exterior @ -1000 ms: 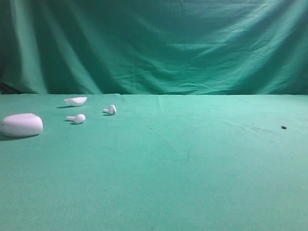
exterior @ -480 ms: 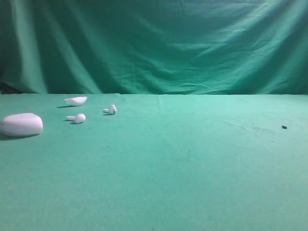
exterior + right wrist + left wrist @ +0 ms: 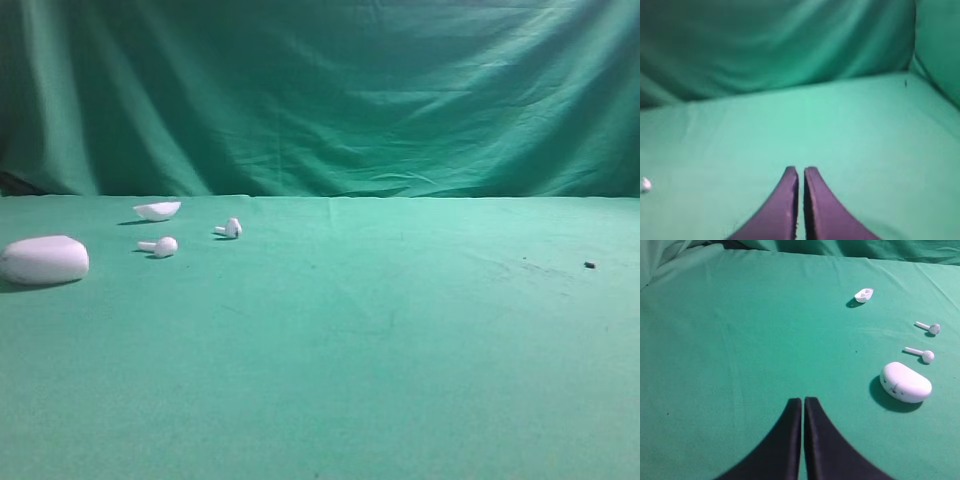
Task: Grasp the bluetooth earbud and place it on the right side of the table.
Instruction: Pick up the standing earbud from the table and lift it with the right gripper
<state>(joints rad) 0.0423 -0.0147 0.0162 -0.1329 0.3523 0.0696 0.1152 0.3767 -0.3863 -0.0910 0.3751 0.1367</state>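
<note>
Exterior high view: the bluetooth earbud (image 3: 231,228) lies on the table (image 3: 400,340), far over on its left portion, free of both grippers, neither of which enters this view. Its lumpy head stands upright at the right end and its stubby stem runs out to the left, so the long axis lies roughly across the view. Just to its left and slightly nearer the camera lies a second earbud (image 3: 161,246) with a smooth ball head and a longer stem, likewise pointing left. A shallow white shell (image 3: 158,210) sits behind that one, and a white case (image 3: 44,260) rests nearest the left edge. A tiny dark speck (image 3: 589,265) marks the cloth far to the right.

Left wrist view: the left gripper (image 3: 803,402) has its two dark fingers pressed together, pinching nothing. The bluetooth earbud (image 3: 929,328) lies ahead of it and well off to its right, stem pointing back toward the left of the picture; the second earbud (image 3: 922,354) and the case (image 3: 905,382) lie nearer, on the same side, the shell (image 3: 864,294) farther ahead.

Right wrist view: the right gripper (image 3: 800,172) also has its fingers pressed together and holds nothing. The picture is blurred; a small white object (image 3: 645,184) at its left edge cannot be identified.
</note>
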